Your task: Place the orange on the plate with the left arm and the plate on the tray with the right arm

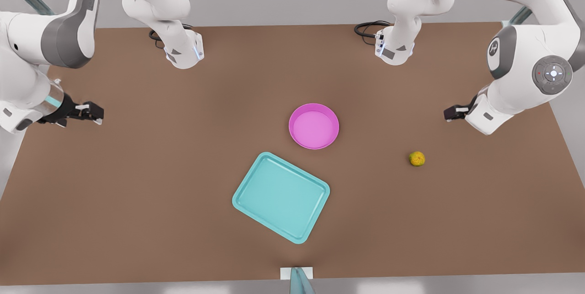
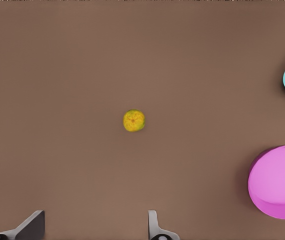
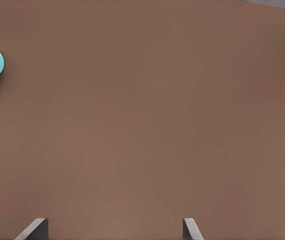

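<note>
Orange first: it sits alone on the brown desk at about four o'clock from the plate, well apart from it, and looks small, round, light and firm, with a bumpy skin that should give the jaws some bite; being a ball it may roll if nudged, so a straight-down pinch across its widest middle seems the safest hold. The plate, a shallow pink dish with a raised rim, lies near the desk's centre; it looks stiff and light but smooth, and the rim is the only place to take hold, one finger inside and one outside. The tray lies flat just beside the plate at about seven o'clock from it, turned at an angle, bare. The left gripper hovers at the front view's right, at about one o'clock from the orange, its jaws spread wide in the left wrist view, where the orange lies ahead of the fingertips. The right gripper waits at the front view's left, well apart from the plate, jaws likewise apart over bare desk.
</note>
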